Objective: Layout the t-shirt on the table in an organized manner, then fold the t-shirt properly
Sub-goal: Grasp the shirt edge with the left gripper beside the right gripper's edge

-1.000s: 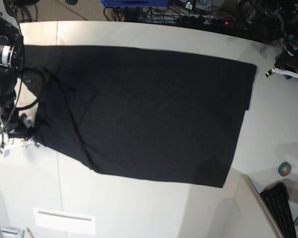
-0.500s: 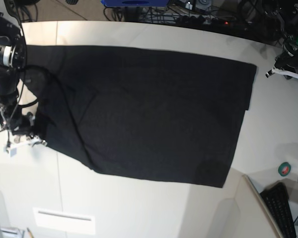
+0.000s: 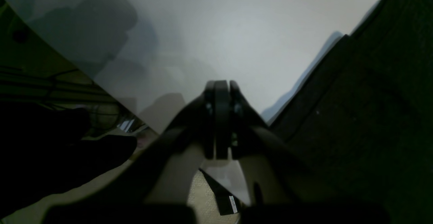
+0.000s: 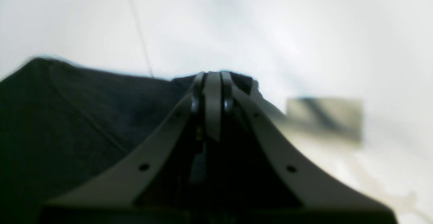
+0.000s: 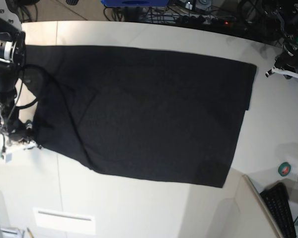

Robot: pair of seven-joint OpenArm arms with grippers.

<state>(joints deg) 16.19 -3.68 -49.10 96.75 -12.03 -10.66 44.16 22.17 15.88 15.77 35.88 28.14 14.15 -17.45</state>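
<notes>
The black t-shirt (image 5: 149,109) lies spread flat across the off-white table (image 5: 139,208), print side hidden. My right gripper (image 5: 32,144) is at the shirt's near left corner. In the right wrist view it (image 4: 213,82) is shut, with the black fabric (image 4: 84,115) bunched at its tips. My left gripper (image 5: 269,73) hovers off the shirt's far right corner. In the left wrist view it (image 3: 220,85) is shut with nothing in it, over bare table (image 3: 220,31), and the shirt (image 3: 372,115) lies to its right.
A small white recessed panel (image 5: 64,220) sits near the front left. A green tape roll (image 5: 285,169) and a black keyboard (image 5: 283,208) are at the right. Cables (image 5: 203,17) run along the table's far edge.
My right gripper was open beside the shirt's left corner and has shut there. It has also shifted slightly left. The left arm and the rest of the shirt have not moved.
</notes>
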